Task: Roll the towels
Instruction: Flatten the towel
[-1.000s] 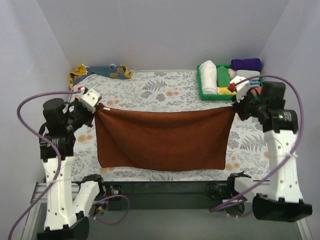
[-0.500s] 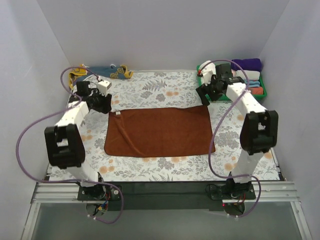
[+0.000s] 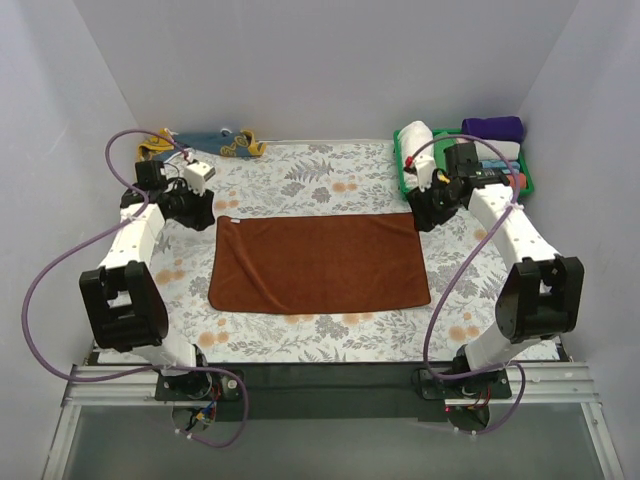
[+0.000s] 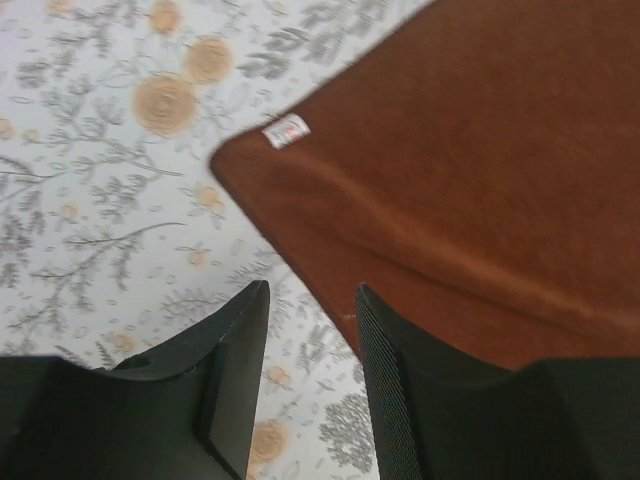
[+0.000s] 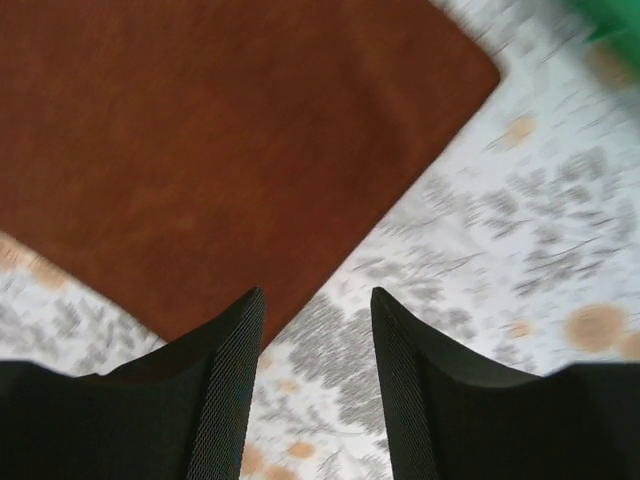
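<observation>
Rust-brown towel (image 3: 318,262): spread flat and unrolled at centre of the table (image 3: 330,180).
Blue-grey and mustard-yellow towel (image 3: 200,143): bunched at the table's 11 o'clock edge, apparently unrolled, though small in view.
Left gripper (image 4: 310,300): fingers apart, empty, by the brown towel's 10 o'clock corner.
Right gripper (image 5: 315,300): fingers apart, empty, near its 2 o'clock corner.
Progress: flattening looks done; both rolls left.

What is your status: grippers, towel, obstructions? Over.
Left gripper open, empty. Right gripper open, empty. Rust-brown towel flat, not rolled, nothing on it. Blue-grey and yellow towel bunched at far edge.
</observation>
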Controlling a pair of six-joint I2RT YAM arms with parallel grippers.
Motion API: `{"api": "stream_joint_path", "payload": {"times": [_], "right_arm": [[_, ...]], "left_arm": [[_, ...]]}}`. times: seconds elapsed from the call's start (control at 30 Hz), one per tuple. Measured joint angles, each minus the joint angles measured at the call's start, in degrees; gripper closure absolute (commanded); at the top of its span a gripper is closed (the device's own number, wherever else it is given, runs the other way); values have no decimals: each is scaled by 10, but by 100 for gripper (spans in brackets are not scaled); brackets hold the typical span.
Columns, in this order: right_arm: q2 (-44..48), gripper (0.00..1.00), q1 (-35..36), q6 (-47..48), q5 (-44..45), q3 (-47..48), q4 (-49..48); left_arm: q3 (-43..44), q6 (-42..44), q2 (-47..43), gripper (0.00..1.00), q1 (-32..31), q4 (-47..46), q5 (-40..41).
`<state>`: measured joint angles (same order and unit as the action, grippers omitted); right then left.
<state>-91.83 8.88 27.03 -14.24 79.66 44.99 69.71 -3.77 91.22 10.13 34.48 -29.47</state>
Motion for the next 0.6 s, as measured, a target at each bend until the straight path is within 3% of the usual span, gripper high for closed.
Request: {"api": "stream_joint_path", "payload": {"times": [0.17,0.43,0.6], "right_arm": [[17,67,15,2,-32,-100,37],[-88,76,27,-17,-65,-107,20],[-133,81,28,-25,-63,-108,-10]], "left_arm": [[-47,20,-28,73,-6,29,-45],[-8,-18,139,79,-9,21,-60],[18,-38,193,84,-9,26,-39]]}}
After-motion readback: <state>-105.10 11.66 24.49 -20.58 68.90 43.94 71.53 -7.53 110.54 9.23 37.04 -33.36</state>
